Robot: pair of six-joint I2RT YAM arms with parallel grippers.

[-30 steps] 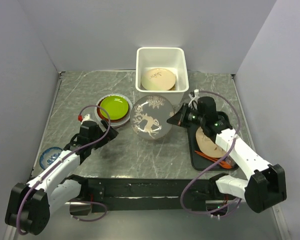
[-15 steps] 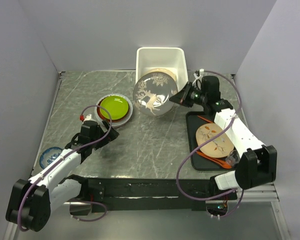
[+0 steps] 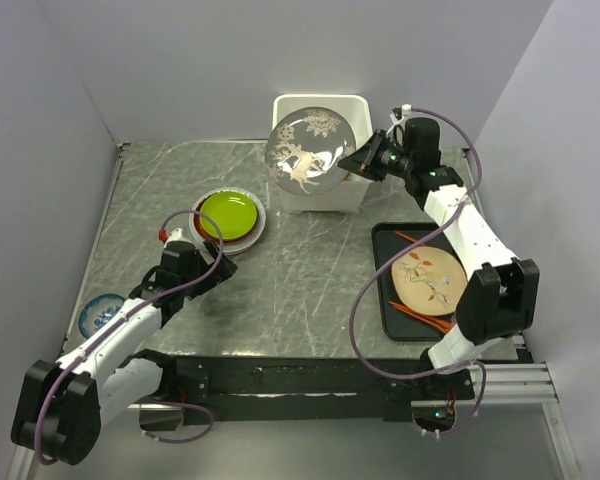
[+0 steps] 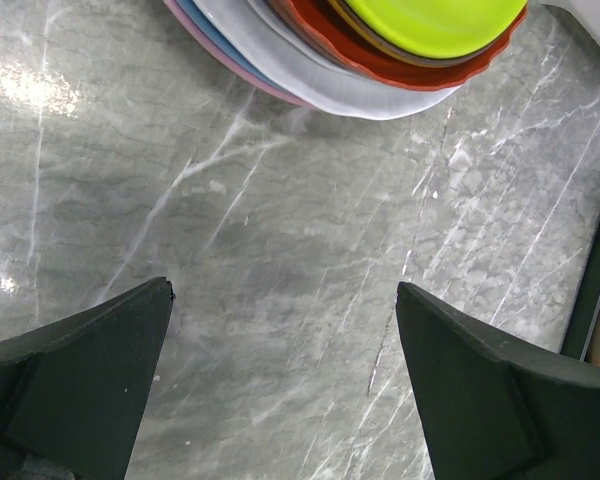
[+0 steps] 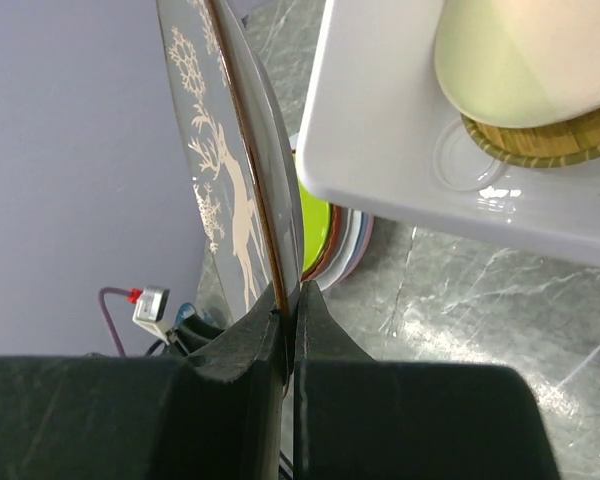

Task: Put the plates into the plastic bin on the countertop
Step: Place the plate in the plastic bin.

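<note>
bench: grey marble-look countertop [image 3: 300, 290] inside plain lilac-grey walls, arm bases along the bottom of the top view.
bin: white plastic bin [image 3: 359, 110] at upper centre of the top view, against the back wall; a cream plate [image 5: 525, 55] on a woven tan one already lies inside, seen at upper right of the right wrist view.
right hand: right hand [image 3: 363, 160] clenched on the rim of the grey patterned plate [image 3: 308, 152], pinch clear in the wrist view; plate is on edge, tilted, airborne over the bin's left front corner.
left hand: left hand [image 4: 285, 390] released, jaws wide, hovering low over bare bench just below the stack, holding nothing.
stack: lime green plate [image 3: 227, 212] on top of red-brown, white, blue and pink ones, centre left of the top view.
others: small blue patterned plate [image 3: 101, 313] at far left; black tray [image 3: 382, 300] at lower right carrying a leaf-pattern plate [image 3: 430, 281].
step: my read, transport of the patterned plate, drop-off pending.
next: shift the plate right over the opening, lower onto the cream plate, then let go; rim clearance at the bin wall looks like the tight part.
</note>
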